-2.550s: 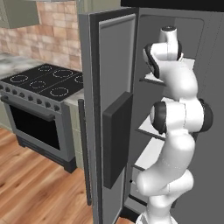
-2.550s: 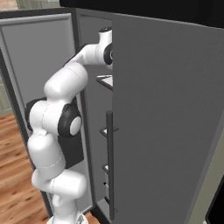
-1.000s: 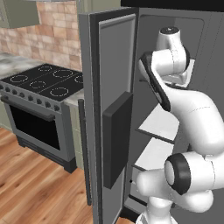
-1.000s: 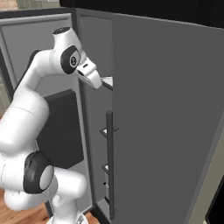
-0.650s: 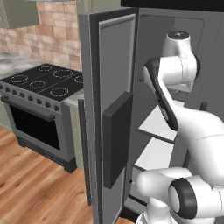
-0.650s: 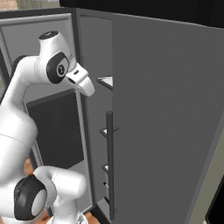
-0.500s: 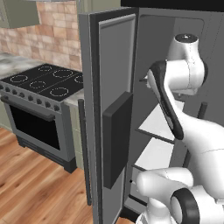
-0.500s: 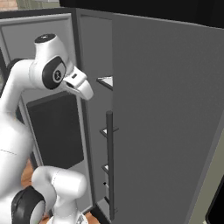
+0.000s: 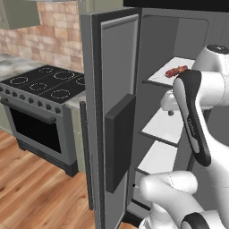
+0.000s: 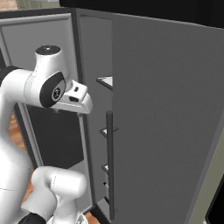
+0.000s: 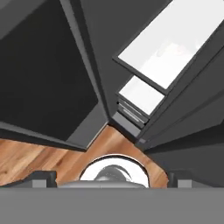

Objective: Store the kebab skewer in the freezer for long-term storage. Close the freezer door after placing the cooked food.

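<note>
Gripper open and empty; above it, reddish-brown kebab skewer lies shelved; tall grey freezer door remains unclosed.

The freezer door looks like matt grey metal. Shelves are smooth white; the floor is glossy wood

White arm — upright, elbow bent, wrist angled downward; gripper — jaws spread wide, holding nothing, tips pointing floorward.

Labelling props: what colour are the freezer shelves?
White shelves against a dark grey interior; clearest in the left base view.
</note>
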